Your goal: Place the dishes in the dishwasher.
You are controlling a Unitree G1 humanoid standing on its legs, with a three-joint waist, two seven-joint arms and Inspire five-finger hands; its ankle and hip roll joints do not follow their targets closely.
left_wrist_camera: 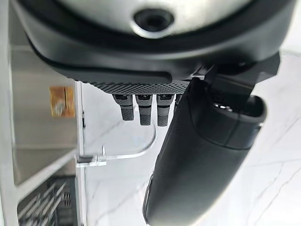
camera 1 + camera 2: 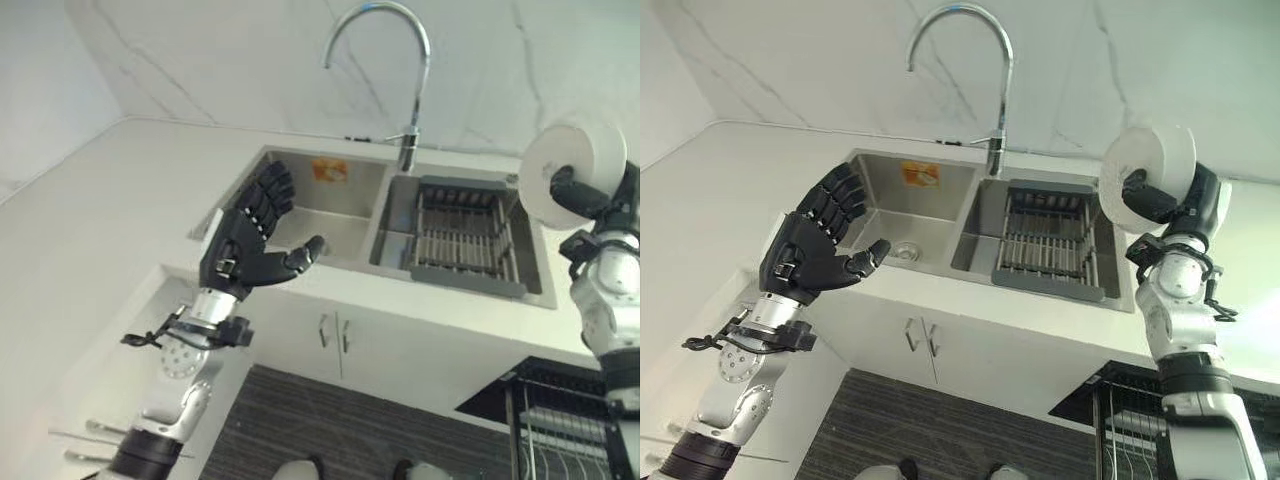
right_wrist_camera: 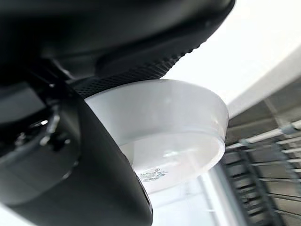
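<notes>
My right hand point(image 2: 1185, 200) holds a white dish point(image 2: 1148, 176) up in the air, right of the sink's drying rack point(image 2: 1048, 245). Its thumb is hooked over the dish's rim and its fingers lie behind it; the right wrist view shows the dish point(image 3: 174, 127) pinched against the palm point(image 3: 70, 174). My left hand point(image 2: 245, 240) hovers in front of the left basin point(image 2: 325, 215), fingers straight and spread, thumb out, holding nothing. A black dishwasher rack point(image 2: 565, 430) shows at the lower right, below the counter.
A tall curved faucet point(image 2: 405, 70) stands behind the double steel sink. White counter point(image 2: 110, 200) runs along the left. White cabinet doors point(image 2: 335, 335) sit under the sink. Dark striped floor point(image 2: 330, 430) lies below. Drawer handles point(image 2: 80, 440) show at the lower left.
</notes>
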